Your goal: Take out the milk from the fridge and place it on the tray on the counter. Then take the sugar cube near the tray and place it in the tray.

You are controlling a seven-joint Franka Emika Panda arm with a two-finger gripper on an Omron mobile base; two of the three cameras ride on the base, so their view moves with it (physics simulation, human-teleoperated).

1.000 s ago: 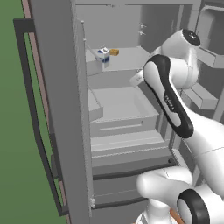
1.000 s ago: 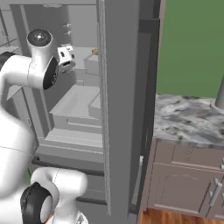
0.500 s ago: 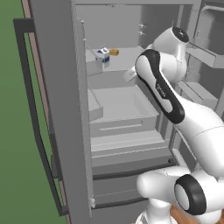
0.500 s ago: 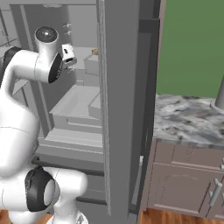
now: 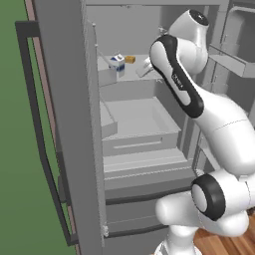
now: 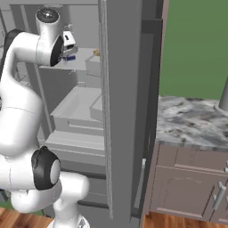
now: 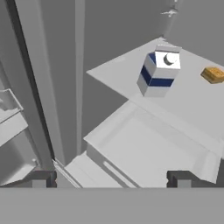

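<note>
The milk (image 5: 118,63), a small white carton with blue markings, stands upright on the upper shelf of the open fridge (image 5: 74,124). In the hand view the milk (image 7: 158,70) is ahead and to the upper right. My gripper (image 5: 142,69) hovers just right of the carton, a short way off, not touching it. Its fingertips (image 7: 43,178) are wide apart and the gripper (image 7: 111,179) is open with nothing between them. The tray and the sugar cube are out of view. The counter (image 6: 191,127) lies right of the fridge.
A small orange-tan block (image 7: 213,74) lies on the same shelf behind the milk. Below the shelf a grey drawer (image 5: 139,122) stands pulled out. The fridge door with its black bar handle (image 5: 35,124) hangs open at the left. A grey object (image 6: 222,98) stands on the counter.
The arm has raised and folded, carrying the hand up and left toward the milk on the shelf. The milk and block have stayed put.
</note>
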